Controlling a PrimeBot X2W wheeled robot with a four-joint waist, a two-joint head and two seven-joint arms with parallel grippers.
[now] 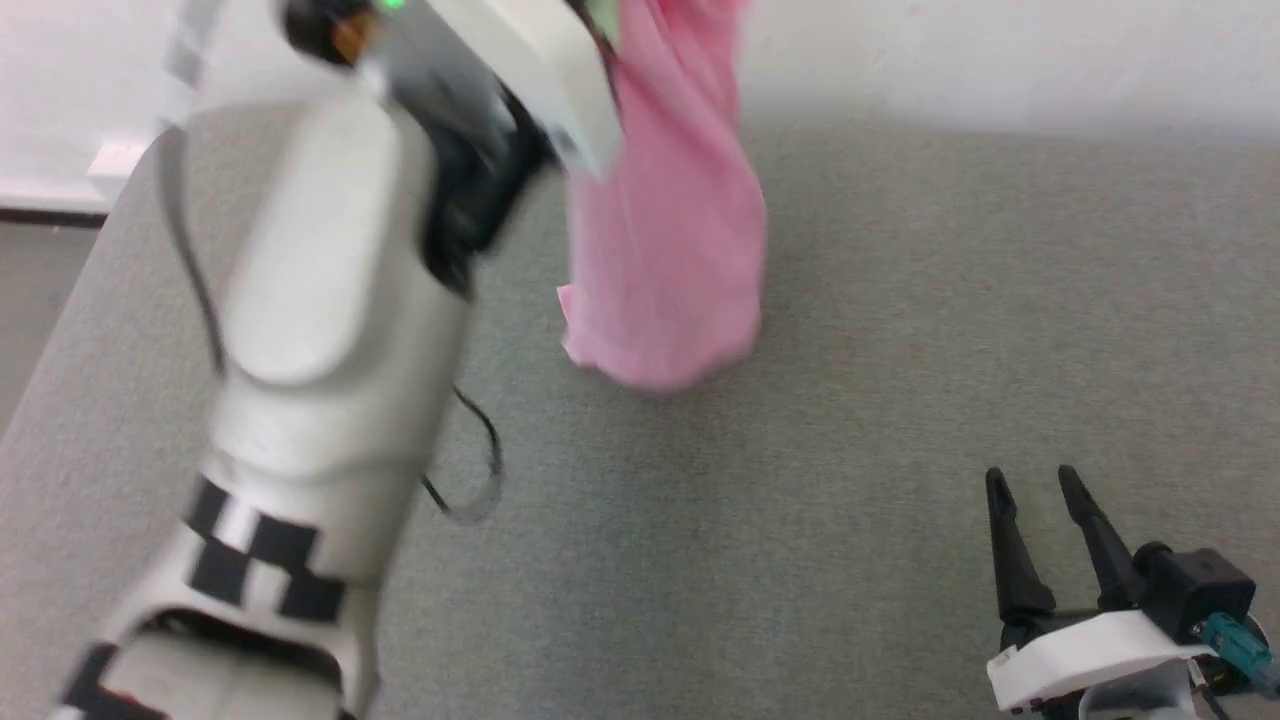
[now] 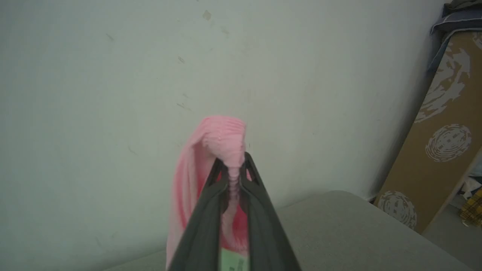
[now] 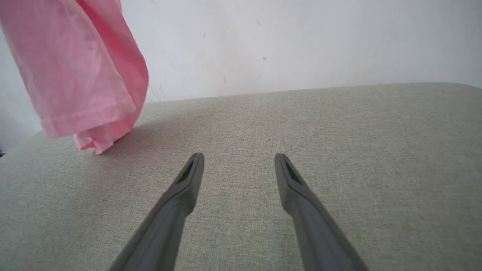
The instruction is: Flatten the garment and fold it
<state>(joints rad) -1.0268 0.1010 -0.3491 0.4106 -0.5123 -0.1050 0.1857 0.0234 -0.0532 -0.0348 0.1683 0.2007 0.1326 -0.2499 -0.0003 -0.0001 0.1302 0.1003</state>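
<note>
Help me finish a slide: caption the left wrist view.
Left gripper shut on the gathered edge of the pink garment, hanging before a pale wall above the grey surface.

We count garment (image 1: 665, 250): one. Grippers: two, namely left gripper (image 2: 233, 160) and right gripper (image 1: 1030, 473). Fingers (image 3: 180, 203) per gripper: two. We also log grey padded surface (image 1: 800, 560): one. Patterned board (image 2: 440, 139): one. Label (image 2: 230, 261): one.
</note>
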